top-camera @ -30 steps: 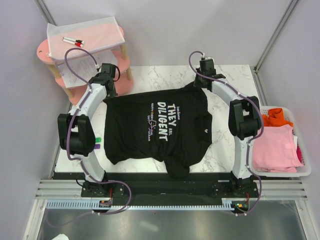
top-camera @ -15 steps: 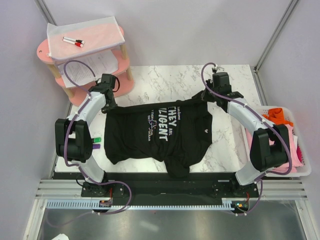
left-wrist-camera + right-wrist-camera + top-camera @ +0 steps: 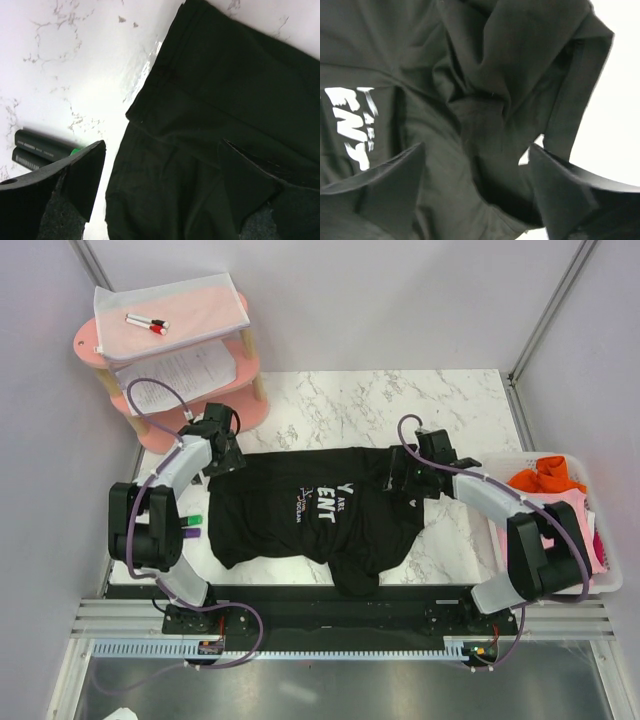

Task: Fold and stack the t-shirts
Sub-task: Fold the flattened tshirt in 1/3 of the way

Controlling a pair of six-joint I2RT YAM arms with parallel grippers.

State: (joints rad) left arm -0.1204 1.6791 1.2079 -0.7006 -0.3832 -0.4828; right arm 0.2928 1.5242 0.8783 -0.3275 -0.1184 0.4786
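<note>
Top external: black shirt part-folded, both claws slack

The black t-shirt [image 3: 315, 515] lies on the marble table [image 3: 350, 400], its far edge folded over the lettering. The left gripper [image 3: 225, 455] and right gripper [image 3: 400, 480] stand at its far corners, jaws spread, gripping nothing. The pink t-shirt [image 3: 555, 530] and orange t-shirt [image 3: 540, 478] fill the basket [image 3: 612, 580] on the right.

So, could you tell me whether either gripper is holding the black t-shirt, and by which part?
Nothing is held: the left gripper and right gripper both stand open above the black t-shirt.
</note>
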